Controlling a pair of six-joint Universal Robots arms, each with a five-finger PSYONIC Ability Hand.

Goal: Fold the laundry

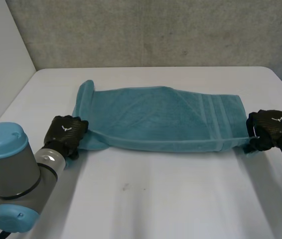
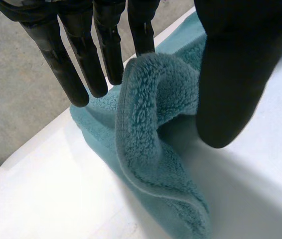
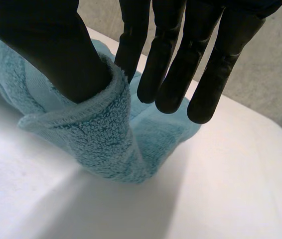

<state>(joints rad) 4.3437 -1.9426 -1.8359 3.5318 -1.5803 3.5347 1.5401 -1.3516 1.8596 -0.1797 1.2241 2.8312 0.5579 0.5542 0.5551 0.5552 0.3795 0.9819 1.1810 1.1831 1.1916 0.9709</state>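
- Teal towel is lying stretched between hands.
- Left hand is pinching one end, thumb against fingers.
- Right hand is pinching the other.

Teal towel showing soft, fluffy terry cloth with flat woven bands near one end, white table looking smooth and matt, black left hand and right hand showing carbon-weave shells, fingers looking smooth, faintly glossy, grey wall appearing rough.
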